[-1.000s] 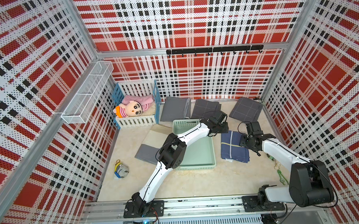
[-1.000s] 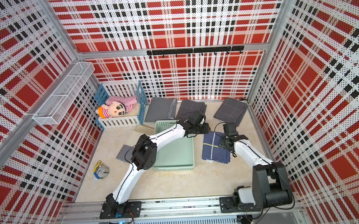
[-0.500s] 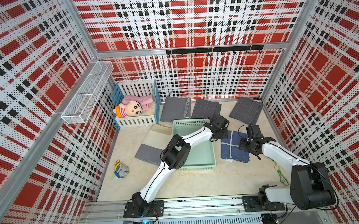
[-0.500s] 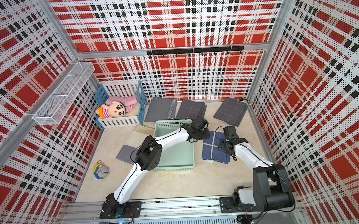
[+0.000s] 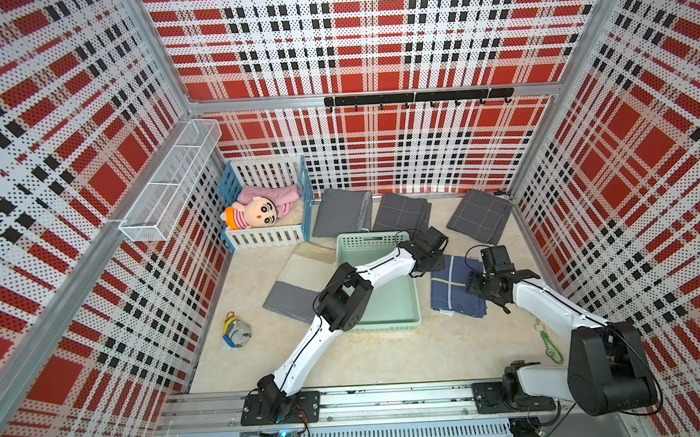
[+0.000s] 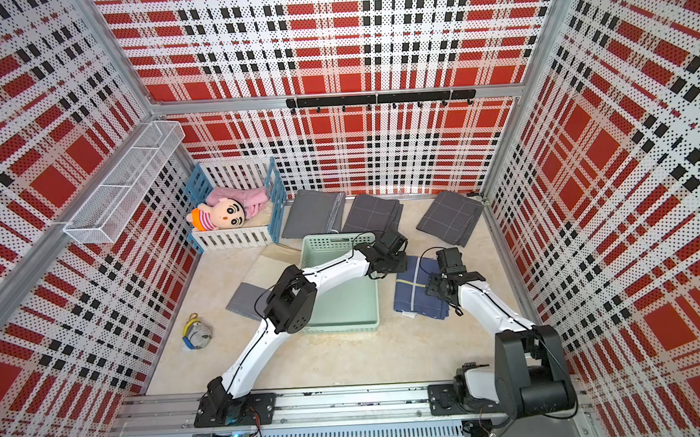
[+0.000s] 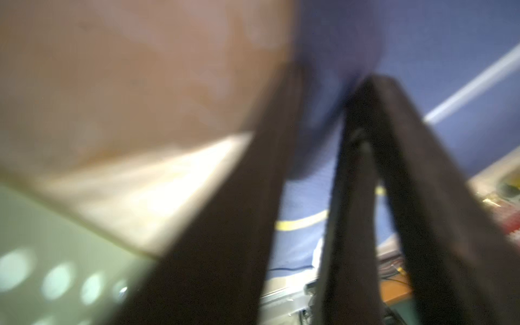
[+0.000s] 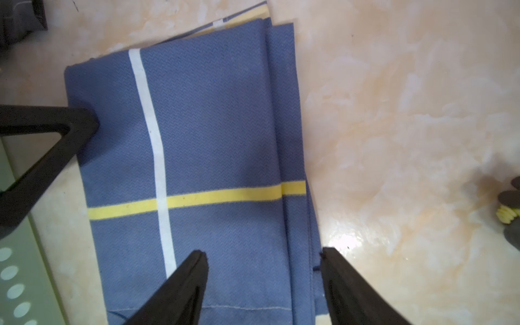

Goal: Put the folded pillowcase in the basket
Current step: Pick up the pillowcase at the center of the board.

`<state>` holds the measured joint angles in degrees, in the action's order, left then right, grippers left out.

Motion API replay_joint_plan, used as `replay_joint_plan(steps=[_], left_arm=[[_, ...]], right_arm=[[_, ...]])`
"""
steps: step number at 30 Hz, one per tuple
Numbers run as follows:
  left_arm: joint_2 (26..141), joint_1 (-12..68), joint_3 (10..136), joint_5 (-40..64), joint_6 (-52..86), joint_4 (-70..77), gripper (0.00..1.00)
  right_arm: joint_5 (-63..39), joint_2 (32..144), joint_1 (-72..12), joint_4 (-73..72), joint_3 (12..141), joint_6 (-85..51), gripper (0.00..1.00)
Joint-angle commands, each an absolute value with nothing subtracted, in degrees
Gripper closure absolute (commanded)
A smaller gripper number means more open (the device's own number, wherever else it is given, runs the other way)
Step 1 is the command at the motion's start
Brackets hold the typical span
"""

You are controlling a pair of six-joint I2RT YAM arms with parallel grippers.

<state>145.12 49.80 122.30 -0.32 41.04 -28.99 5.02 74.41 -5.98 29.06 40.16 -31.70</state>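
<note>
Right wrist view looks down past the right gripper [image 8: 263, 256], whose two black fingers stand wide apart with nothing pinched between them. One fingertip hangs over the folded pillowcase [image 8: 213, 140], and the other sits just off its layered edge, above the cream marbled table [image 8: 394, 140]. The pillowcase is blue with one white and one yellow stripe crossing, and it lies flat on the table ahead of this gripper. At the cloth's opposite edge, across from the right gripper, a finger [image 8: 70, 126] of the left gripper touches the blue fabric. Beyond that finger, a bare strip of table separates the pillowcase from the pale green basket [image 8: 17, 275]. The left wrist view is badly blurred, yet the left gripper [image 7: 333, 76] shows its fingers drawn close together with a bunch of blue cloth [image 7: 422, 42] caught between them, and the basket wall [image 7: 42, 239] sits just to its side. In both top views the left gripper [image 5: 431, 262] [image 6: 391, 266] reaches across the basket [image 5: 375, 238] [image 6: 333, 242] to the pillowcase [image 5: 455, 292] [image 6: 418, 293]. The pillowcase lies outside the basket, between the left gripper and the right gripper [image 5: 475, 291] [image 6: 436, 290].
</note>
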Motion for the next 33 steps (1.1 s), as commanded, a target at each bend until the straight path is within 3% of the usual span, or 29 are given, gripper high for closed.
replay_joint_plan(steps=[1,13,16,18,20,23,33], left_arm=[[147.2,49.7,123.0,0.4,40.7,-29.5,0.9],[145.5,49.3,122.4,-0.4,39.7,-28.5,1.0],[145.5,49.4,121.8,1.4,39.3,-27.2,1.0],[144.5,49.7,119.8,3.8,38.5,-24.1,1.0],[142.7,50.0,116.9,4.2,38.1,-21.3,1.0],[139.4,50.1,113.3,4.3,37.9,-17.8,1.0],[126.5,52.6,104.4,2.7,36.5,-12.6,1.0]], right_arm=[[5.4,74.1,-5.5,30.3,38.2,-33.6,0.27],[0.9,78.7,-5.4,28.4,32.4,-36.9,0.29],[-0.6,80.7,-5.3,25.6,31.4,-36.5,0.4],[-2.3,81.1,-5.3,23.8,31.3,-35.8,0.65],[-3.4,80.0,-5.3,23.7,31.3,-35.9,0.84],[-3.7,76.3,-5.3,24.4,30.7,-35.9,1.0],[-5.8,62.6,-6.3,27.9,32.3,-37.0,1.0]])
